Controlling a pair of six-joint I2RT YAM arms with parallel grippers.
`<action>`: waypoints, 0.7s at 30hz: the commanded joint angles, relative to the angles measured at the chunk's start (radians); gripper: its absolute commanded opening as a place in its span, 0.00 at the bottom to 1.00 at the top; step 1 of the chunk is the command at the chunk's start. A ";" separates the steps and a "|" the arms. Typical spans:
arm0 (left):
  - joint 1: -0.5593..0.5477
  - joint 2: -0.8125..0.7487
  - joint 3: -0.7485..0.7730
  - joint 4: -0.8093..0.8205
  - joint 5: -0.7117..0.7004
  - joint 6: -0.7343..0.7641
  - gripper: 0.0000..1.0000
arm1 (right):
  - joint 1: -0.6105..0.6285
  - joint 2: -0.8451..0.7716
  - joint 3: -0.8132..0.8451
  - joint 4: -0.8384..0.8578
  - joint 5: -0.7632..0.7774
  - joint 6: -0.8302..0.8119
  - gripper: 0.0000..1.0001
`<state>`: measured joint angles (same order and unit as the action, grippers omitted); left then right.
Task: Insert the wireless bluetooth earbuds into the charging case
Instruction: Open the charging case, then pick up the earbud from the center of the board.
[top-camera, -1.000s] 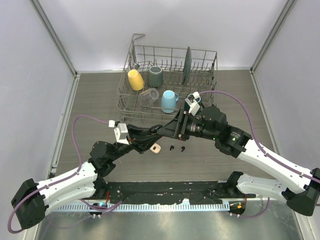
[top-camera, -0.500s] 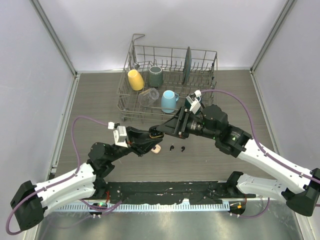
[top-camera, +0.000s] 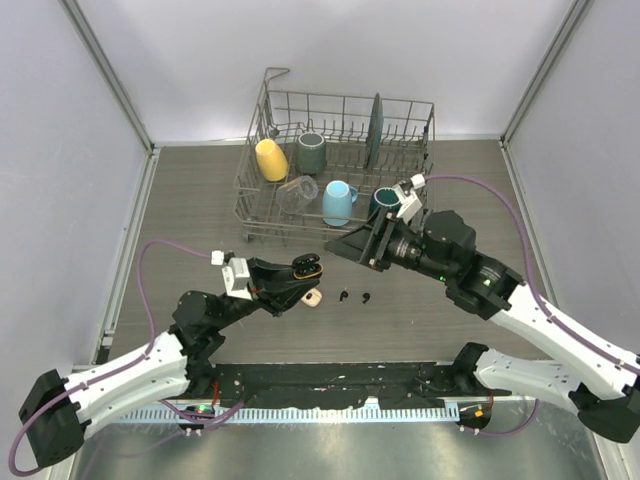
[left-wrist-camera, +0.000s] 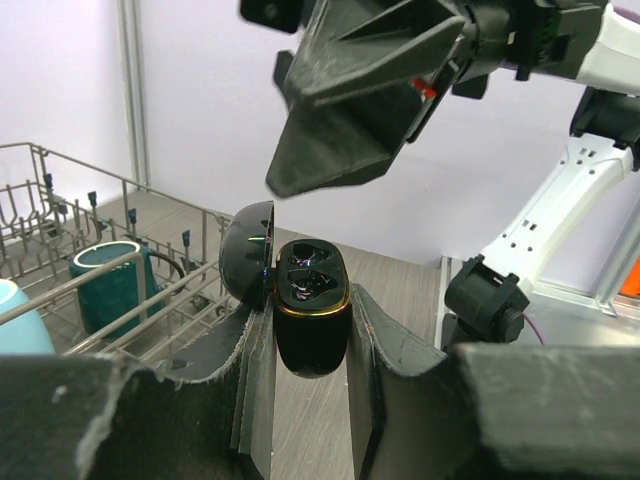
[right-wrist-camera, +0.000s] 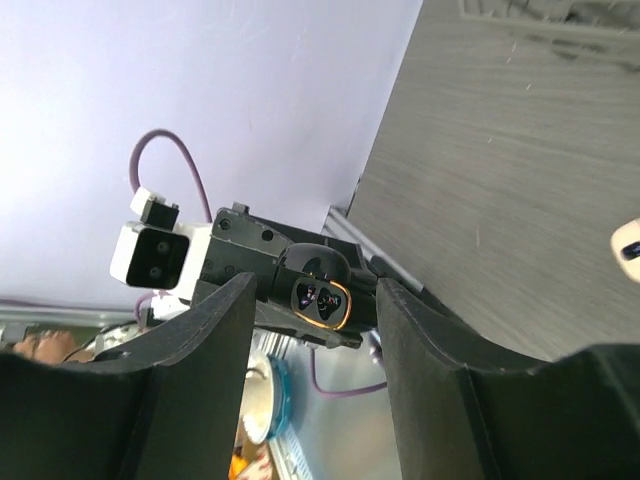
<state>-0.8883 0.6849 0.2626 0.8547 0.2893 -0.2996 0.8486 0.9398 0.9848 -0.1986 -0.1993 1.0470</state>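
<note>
My left gripper (top-camera: 303, 272) (left-wrist-camera: 312, 322) is shut on the black charging case (top-camera: 307, 267) (left-wrist-camera: 312, 305), held above the table. The case's lid (left-wrist-camera: 247, 265) is swung open and two glossy wells show inside. My right gripper (top-camera: 347, 246) (right-wrist-camera: 312, 300) stands open and empty, a short way to the right of the case and pointing at it. The right wrist view shows the case (right-wrist-camera: 321, 296) beyond the fingers, apart from them. Two black earbuds (top-camera: 343, 296) (top-camera: 365, 297) lie on the table under the grippers. A cream-white piece (top-camera: 314, 298) (right-wrist-camera: 630, 240) lies beside them.
A wire dish rack (top-camera: 262, 118) stands at the back. It holds a yellow mug (top-camera: 271, 159), a dark green mug (top-camera: 311, 152), a blue mug (top-camera: 338, 203), a clear glass (top-camera: 298, 192) and an upright plate (top-camera: 376, 130). A teal mug (left-wrist-camera: 108, 282) is near its right end.
My right gripper has drawn back to the right, away from the case, and its jaws have spread wider. The left gripper has moved slightly down and left with the case.
</note>
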 joint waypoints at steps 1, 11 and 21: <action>-0.003 -0.034 -0.006 0.007 -0.048 0.039 0.00 | -0.006 -0.073 0.072 -0.170 0.191 -0.090 0.57; -0.001 -0.071 -0.005 -0.034 -0.062 0.045 0.00 | -0.006 -0.024 0.011 -0.582 0.498 -0.105 0.52; -0.003 -0.076 -0.008 -0.034 -0.073 0.039 0.00 | 0.009 0.131 -0.090 -0.596 0.584 -0.002 0.48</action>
<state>-0.8883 0.6247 0.2554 0.7921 0.2348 -0.2760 0.8448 1.0328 0.8978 -0.7906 0.2901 0.9947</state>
